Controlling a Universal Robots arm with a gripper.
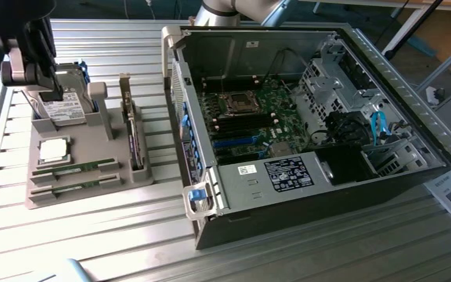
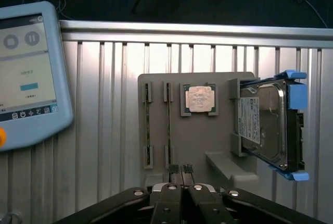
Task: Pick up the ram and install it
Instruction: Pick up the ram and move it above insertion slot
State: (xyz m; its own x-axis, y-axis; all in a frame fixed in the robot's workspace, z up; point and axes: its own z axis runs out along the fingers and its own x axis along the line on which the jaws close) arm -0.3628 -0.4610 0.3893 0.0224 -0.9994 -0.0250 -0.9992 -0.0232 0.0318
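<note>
While the gripper (image 2: pixel 180 170) hangs over the grey holder (image 2: pixel 156 86) with jaws pressed together and empty, you note: ram (image 2: pixel 168 127), green stick on edge in its slot, near the processor (image 2: pixel 200 99). Judged handling: spread the jaws, square them across the thin edge, lift straight.

I have open air straight above the low-lying ram sticks (image 1: pixel 77 168). The upright hard drive (image 1: pixel 63 110) and tall expansion card (image 1: pixel 135 147) wall the holder (image 1: pixel 100 147) on two sides. The case (image 1: pixel 288 194) lies open on top, with the drive cage (image 1: pixel 327 82) and blue cable (image 1: pixel 378 126) crowding the exterior view's right.
</note>
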